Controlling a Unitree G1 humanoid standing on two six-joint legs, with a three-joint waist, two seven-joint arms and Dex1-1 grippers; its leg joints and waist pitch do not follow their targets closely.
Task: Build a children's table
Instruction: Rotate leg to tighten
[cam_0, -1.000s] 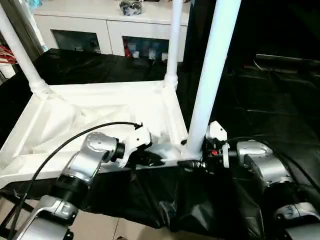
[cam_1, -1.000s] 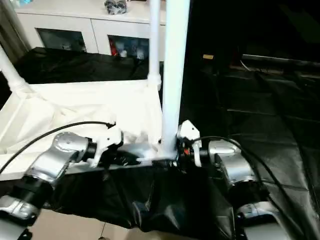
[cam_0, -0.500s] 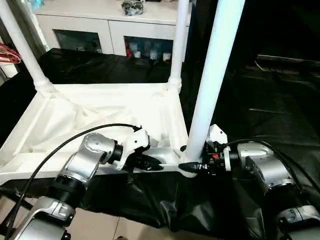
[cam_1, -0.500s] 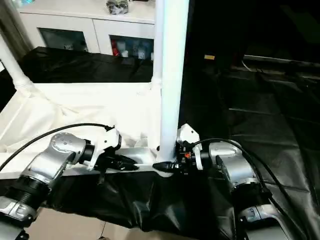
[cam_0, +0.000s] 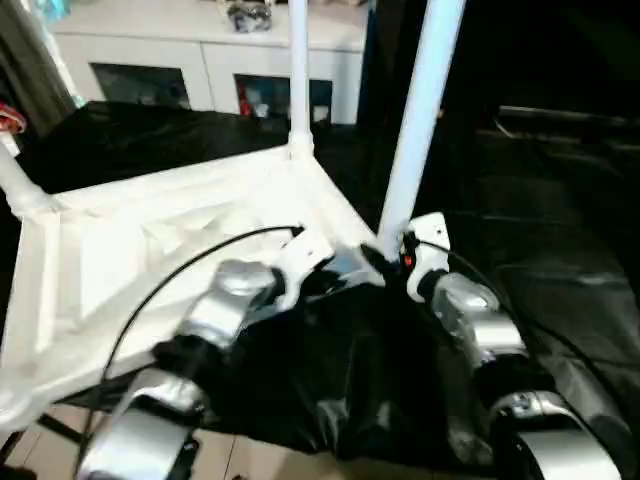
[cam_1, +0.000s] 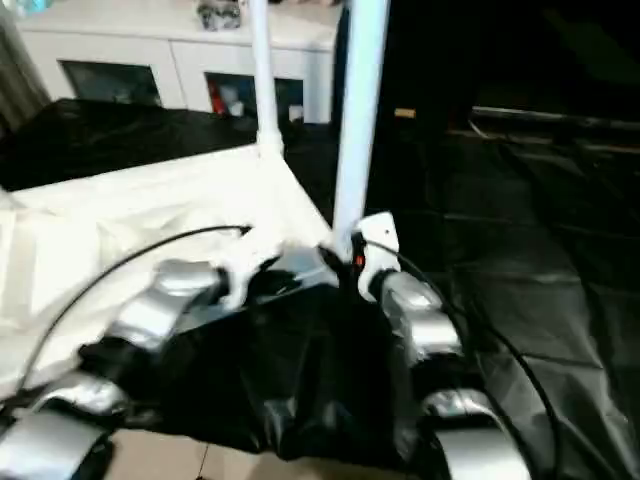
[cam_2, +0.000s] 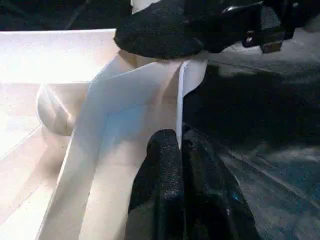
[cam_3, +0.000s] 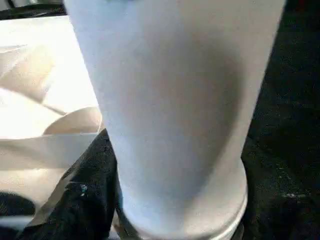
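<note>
Tabletop (cam_0: 150, 250) lies underside-up on black-draped bench (cam_0: 560, 230), 3 legs seen upright incl. near-corner leg (cam_0: 415, 110) w/ right gripper (cam_0: 385, 262) at its base, finger state can't tell; left fingers (cam_2: 170, 165) pinch tabletop rim; 4th corner unseen, flip-over prob. left.

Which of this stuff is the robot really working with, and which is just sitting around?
In the job:
- upturned white tabletop
- near leg at the right hand
- far leg
- left hand, pinching the tabletop's rim

Just about:
- white cabinet
- black cloth
</note>
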